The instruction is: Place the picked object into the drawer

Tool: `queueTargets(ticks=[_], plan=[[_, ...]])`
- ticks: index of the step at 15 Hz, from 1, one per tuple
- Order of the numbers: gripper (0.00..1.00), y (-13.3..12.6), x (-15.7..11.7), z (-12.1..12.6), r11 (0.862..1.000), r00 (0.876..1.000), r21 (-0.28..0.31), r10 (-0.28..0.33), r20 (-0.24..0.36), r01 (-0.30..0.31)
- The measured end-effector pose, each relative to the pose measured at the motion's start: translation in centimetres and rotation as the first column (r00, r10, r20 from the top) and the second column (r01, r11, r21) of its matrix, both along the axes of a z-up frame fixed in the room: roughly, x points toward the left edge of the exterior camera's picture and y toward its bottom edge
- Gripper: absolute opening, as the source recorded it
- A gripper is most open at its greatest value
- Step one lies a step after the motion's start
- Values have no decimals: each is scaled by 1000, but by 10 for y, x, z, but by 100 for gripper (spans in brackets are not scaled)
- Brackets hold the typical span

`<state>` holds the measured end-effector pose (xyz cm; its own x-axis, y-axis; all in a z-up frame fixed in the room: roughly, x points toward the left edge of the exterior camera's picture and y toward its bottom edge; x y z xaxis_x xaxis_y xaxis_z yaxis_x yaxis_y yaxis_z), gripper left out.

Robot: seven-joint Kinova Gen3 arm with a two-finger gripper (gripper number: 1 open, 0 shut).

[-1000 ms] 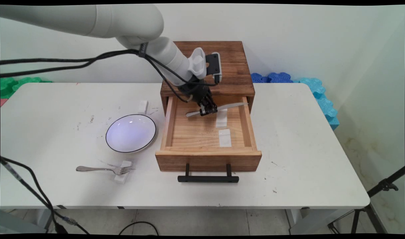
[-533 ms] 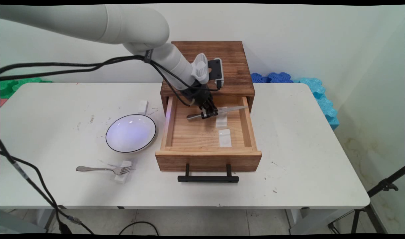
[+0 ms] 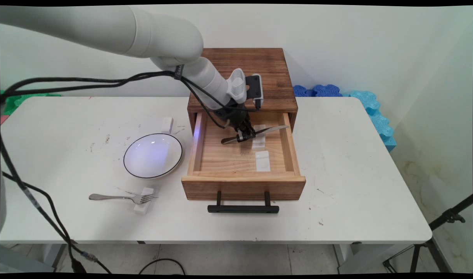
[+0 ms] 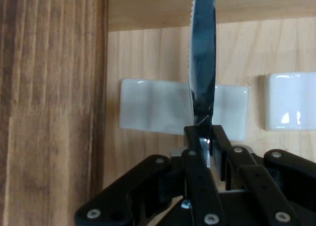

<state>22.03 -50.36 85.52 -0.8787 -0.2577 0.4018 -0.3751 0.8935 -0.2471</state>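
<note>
My gripper (image 3: 244, 135) is shut on a table knife (image 3: 273, 129) and holds it inside the open wooden drawer (image 3: 242, 182). The knife lies roughly level, blade to the right and handle end (image 3: 225, 141) to the left. In the hand view the gripper (image 4: 203, 139) clamps the knife, and the serrated blade (image 4: 202, 63) runs up over a white rest (image 4: 148, 112) on the drawer floor. A second white rest (image 4: 291, 101) lies to its right. In the main view the two rests (image 3: 258, 142) (image 3: 262, 161) lie in the drawer's right half.
The drawer sticks out of a dark wooden cabinet (image 3: 256, 73) at the table's back. A white bowl (image 3: 152, 155) sits left of the drawer. A fork (image 3: 120, 198) lies with its tines on a white block (image 3: 144, 200). Another small white block (image 3: 166, 124) stands behind the bowl.
The gripper has carried the knife down and slightly right, deeper into the drawer. The knife now hangs just over the far white rest.
</note>
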Motion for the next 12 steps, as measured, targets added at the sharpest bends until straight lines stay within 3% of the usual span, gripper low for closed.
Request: queueTargets(ticks=[10, 11, 12], plan=[[0, -2, -2, -12, 1000, 1000, 5, -7, 7, 7], [100, -2, -2, -12, 1000, 1000, 3, -7, 6, 7], [100, -3, -4, -13, 1000, 1000, 3, -14, 6, 14]])
